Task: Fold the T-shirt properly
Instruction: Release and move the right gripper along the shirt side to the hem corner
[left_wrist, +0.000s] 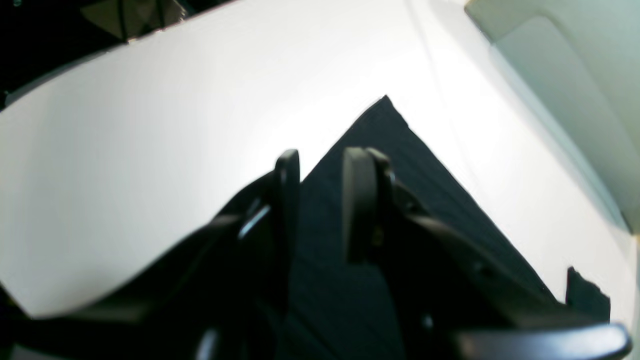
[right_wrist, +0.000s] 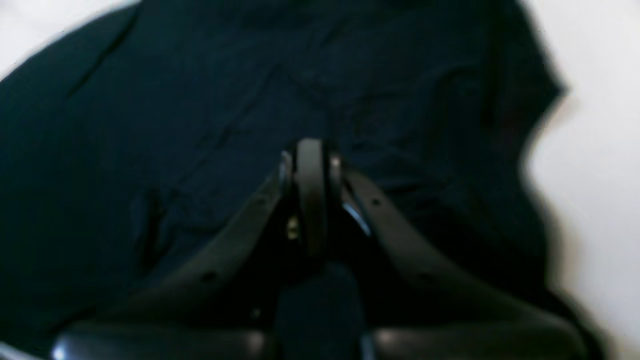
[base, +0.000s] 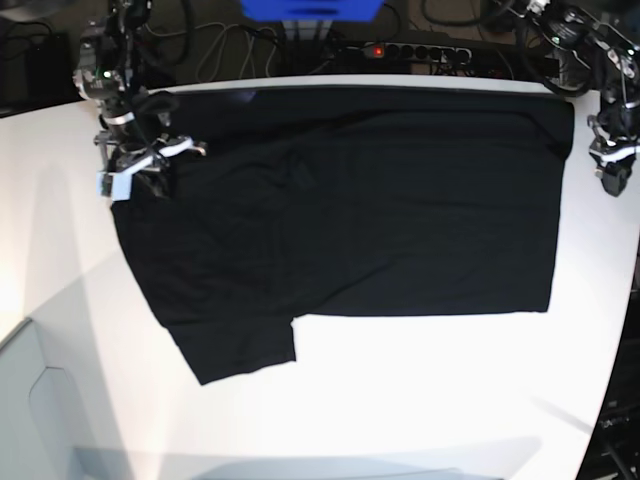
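Note:
The black T-shirt (base: 350, 220) lies spread flat on the white table (base: 420, 390), plain side up, with one short sleeve (base: 240, 350) pointing toward the front. My right gripper (base: 130, 175) hangs at the shirt's left end. In the right wrist view it (right_wrist: 310, 150) is shut, fingertips pressed together over wrinkled fabric (right_wrist: 200, 100), and I see no cloth pinched between them. My left gripper (base: 610, 175) is just off the shirt's back right corner. In the left wrist view it (left_wrist: 322, 165) stands open by a narrow gap above a flat pointed corner of the shirt (left_wrist: 395, 130).
A power strip (base: 410, 50), cables and a blue box (base: 310, 8) sit behind the table's back edge. A pale grey panel (base: 40, 400) lies beyond the table's front left edge; it shows in the left wrist view too (left_wrist: 575, 75).

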